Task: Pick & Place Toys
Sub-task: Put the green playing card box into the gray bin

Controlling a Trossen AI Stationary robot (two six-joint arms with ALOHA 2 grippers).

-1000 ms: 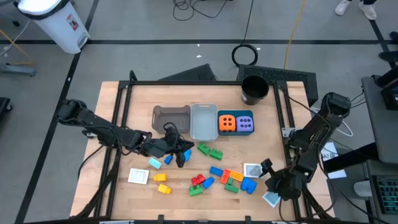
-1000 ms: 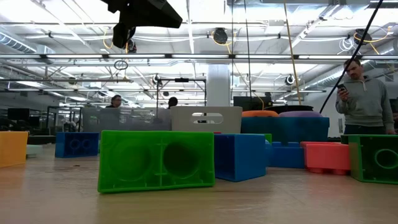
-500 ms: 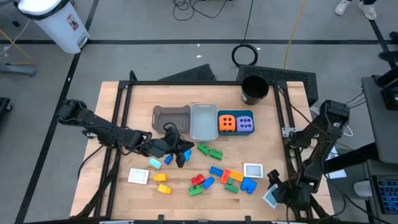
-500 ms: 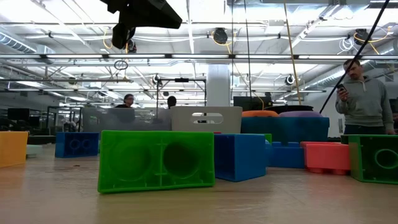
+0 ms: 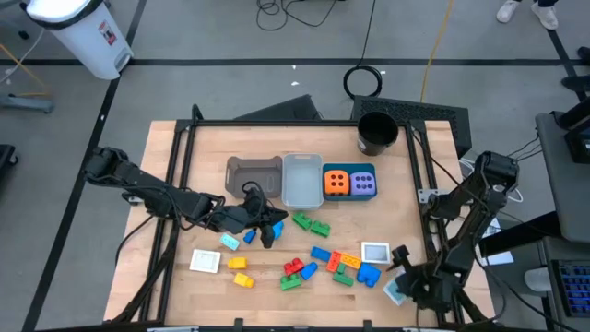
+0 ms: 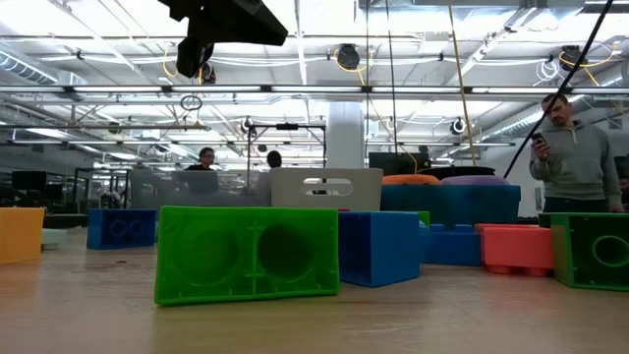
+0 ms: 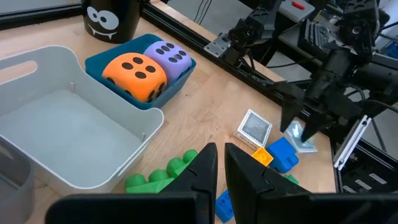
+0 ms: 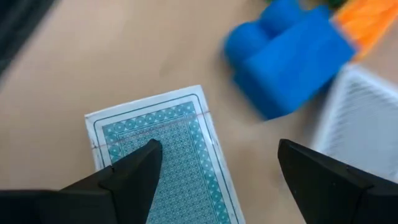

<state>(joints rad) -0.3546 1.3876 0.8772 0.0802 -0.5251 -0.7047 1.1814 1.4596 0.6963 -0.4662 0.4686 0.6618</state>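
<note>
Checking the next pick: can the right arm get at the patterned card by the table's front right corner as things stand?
Probably yes. The right tool hangs open directly over the patterned card, which lies flat with nothing on top. The blue brick sits clear to one side. The left tool is far off, mid-table.

Blue brick (image 8: 287, 59) blurred; card (image 8: 165, 158) cut off by edge.

The pale wooden tabletop (image 5: 212, 148) is carrying a row of grey (image 5: 253, 175), clear (image 5: 301, 180) and teal rectangular bins (image 5: 349, 183), a black round cup (image 5: 377, 132), scattered small coloured plastic bricks (image 5: 318, 263) and flat white patterned cards (image 5: 205, 261) lying near its front edge.
</note>
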